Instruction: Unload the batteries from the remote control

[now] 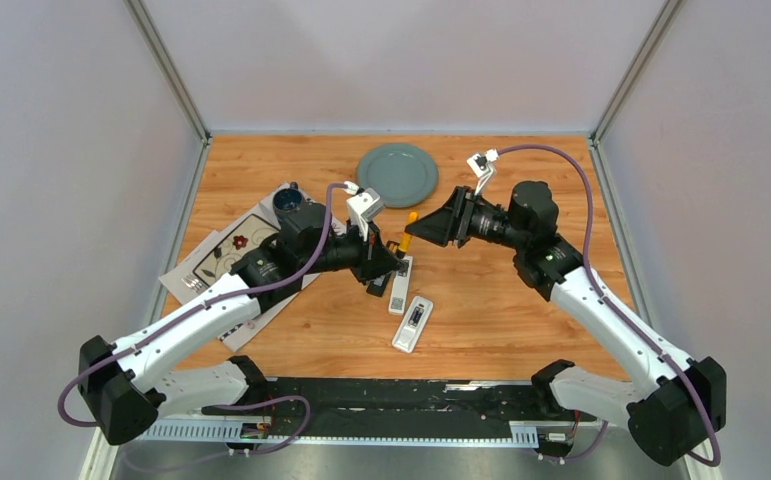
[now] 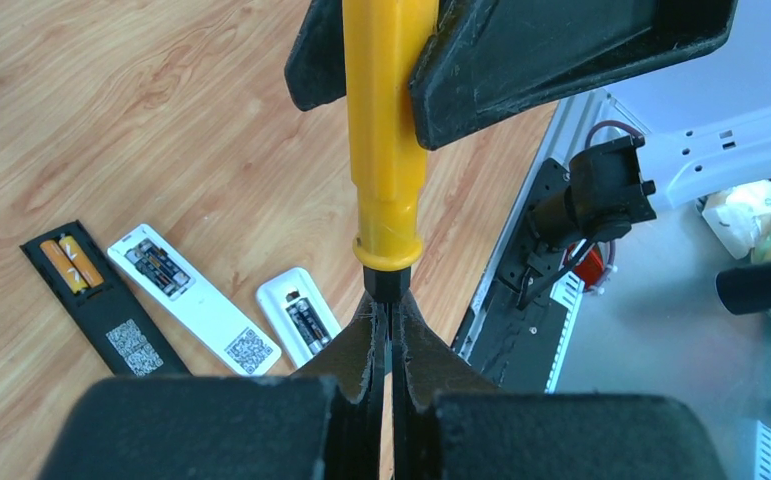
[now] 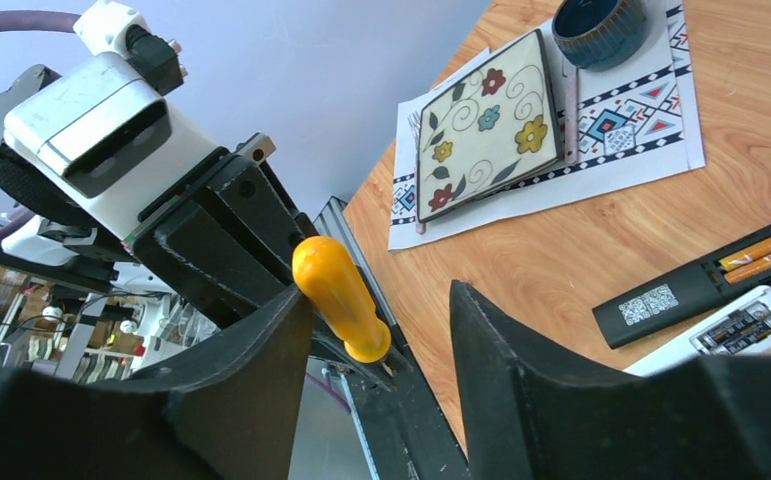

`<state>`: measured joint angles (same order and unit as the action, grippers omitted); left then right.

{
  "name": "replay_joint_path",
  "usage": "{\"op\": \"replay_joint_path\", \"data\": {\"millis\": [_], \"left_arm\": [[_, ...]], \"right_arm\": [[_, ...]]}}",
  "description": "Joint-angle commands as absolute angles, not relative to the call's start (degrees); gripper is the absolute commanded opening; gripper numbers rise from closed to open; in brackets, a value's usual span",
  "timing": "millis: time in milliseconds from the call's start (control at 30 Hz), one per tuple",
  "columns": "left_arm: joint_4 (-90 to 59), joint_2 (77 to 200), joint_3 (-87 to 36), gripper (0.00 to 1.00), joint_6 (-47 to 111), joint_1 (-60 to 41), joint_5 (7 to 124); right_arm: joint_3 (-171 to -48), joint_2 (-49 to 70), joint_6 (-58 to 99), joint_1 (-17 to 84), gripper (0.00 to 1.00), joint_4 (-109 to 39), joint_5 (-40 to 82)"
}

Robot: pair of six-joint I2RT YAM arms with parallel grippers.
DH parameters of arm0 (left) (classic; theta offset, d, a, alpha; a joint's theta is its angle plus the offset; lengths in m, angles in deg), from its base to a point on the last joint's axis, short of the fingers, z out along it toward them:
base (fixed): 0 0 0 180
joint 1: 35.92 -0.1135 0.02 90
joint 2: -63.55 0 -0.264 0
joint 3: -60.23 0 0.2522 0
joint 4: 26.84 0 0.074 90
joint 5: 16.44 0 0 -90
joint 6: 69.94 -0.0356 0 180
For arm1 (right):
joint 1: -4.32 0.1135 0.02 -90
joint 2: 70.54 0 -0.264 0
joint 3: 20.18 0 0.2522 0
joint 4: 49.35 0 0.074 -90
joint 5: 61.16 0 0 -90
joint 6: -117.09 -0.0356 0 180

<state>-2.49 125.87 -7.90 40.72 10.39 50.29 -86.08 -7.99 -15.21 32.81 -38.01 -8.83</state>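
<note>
My left gripper (image 2: 389, 312) pinches the screwdriver (image 2: 386, 150) by its shank; the handle runs between the spread fingers of my right gripper (image 3: 379, 305). The batteries (image 2: 73, 262) sit in open remotes (image 2: 196, 310) just beneath the left fingers, nearer that arm.

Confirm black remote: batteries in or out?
In. The black remote lies back-up with its compartment uncovered, and two orange batteries sit side by side inside it.

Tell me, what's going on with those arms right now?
Left end effector shut on screwdriver shaft. Right end effector open around its handle. Batteries sit in three opened remotes, none out.
</note>
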Motion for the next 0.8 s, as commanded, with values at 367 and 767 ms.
{"op": "replay_joint_path", "data": {"millis": [367, 767], "left_arm": [[-2.9, 124.5, -7.8, 0.00, 39.8, 10.4, 53.6], [-2.5, 120.0, -7.2, 0.71, 38.7, 7.9, 51.2]], "right_arm": [[-90.8, -5.1, -11.4, 35.6, 0.00, -37.8, -12.0], [-88.9, -9.4, -9.5, 35.6, 0.00, -38.9, -12.2]]}}
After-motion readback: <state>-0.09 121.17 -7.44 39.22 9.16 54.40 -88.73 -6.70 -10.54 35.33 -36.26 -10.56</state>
